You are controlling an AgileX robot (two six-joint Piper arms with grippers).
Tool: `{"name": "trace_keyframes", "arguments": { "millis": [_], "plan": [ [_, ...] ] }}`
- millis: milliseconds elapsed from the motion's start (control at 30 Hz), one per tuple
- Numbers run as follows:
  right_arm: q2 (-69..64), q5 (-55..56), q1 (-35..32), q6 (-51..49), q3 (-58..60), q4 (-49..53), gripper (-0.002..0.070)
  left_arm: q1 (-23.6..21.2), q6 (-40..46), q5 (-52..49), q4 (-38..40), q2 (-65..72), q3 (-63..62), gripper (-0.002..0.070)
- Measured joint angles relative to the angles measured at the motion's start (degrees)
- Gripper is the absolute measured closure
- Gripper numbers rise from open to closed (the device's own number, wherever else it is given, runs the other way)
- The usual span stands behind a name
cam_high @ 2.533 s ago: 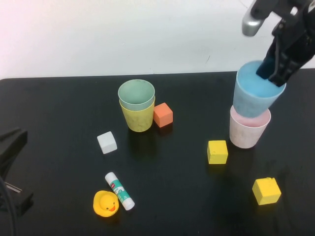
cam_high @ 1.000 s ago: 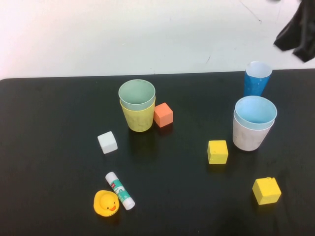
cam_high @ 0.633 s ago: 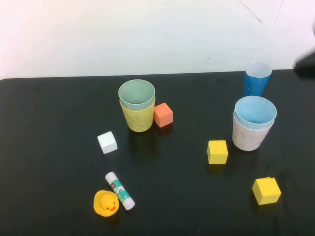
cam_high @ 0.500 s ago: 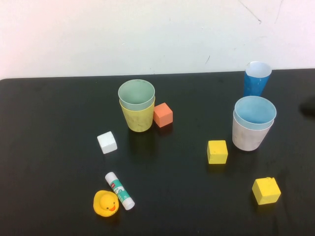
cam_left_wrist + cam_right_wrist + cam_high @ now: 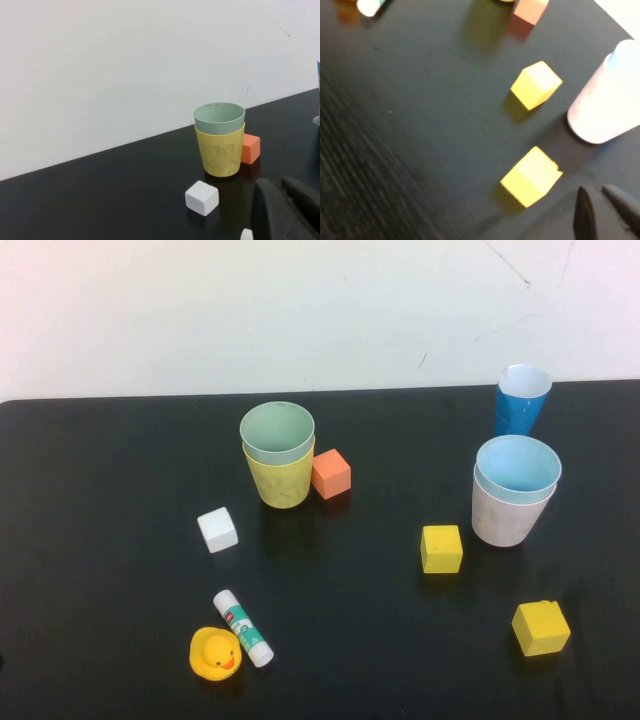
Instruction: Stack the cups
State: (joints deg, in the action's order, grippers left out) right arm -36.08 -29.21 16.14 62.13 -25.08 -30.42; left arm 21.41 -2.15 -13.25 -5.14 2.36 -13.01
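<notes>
In the high view the pale green cup [image 5: 277, 431] sits nested in the yellow cup [image 5: 282, 480] at mid-table. The light blue cup [image 5: 518, 466] sits nested in the pale pink cup [image 5: 505, 523] at the right. Neither arm shows in the high view. In the left wrist view my left gripper [image 5: 281, 181] is shut and empty, high over the table, well short of the green-in-yellow stack [image 5: 220, 142]. In the right wrist view my right gripper [image 5: 594, 189] is shut and empty, off to the side of the pink cup [image 5: 607, 100].
A narrower dark blue cup [image 5: 522, 400] stands behind the pink stack. An orange cube [image 5: 331, 473] touches the yellow cup. A white cube [image 5: 218, 530], two yellow cubes [image 5: 441, 548] [image 5: 541, 628], a glue stick [image 5: 243, 627] and a yellow duck [image 5: 214, 653] lie nearer the front.
The right gripper let the light blue cup drop into the pink cup, then pulled away to the right out of the high view. The left gripper also left that view's edge.
</notes>
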Motion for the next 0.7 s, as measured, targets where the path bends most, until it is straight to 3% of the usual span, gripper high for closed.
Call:
{"name": "trace_keyframes", "arguments": {
  "millis": [400,700],
  "plan": [
    [3.94,-12.13,0.00,0.00,2.60,-2.28,0.0676,0.00,0.00,-0.31,0.00,0.00,0.09,0.0674],
    [3.94,-13.46,0.00,0.00,2.60,-2.28,0.0676,0.00,0.00,-0.31,0.12,0.00,0.39,0.0674]
  ]
}}
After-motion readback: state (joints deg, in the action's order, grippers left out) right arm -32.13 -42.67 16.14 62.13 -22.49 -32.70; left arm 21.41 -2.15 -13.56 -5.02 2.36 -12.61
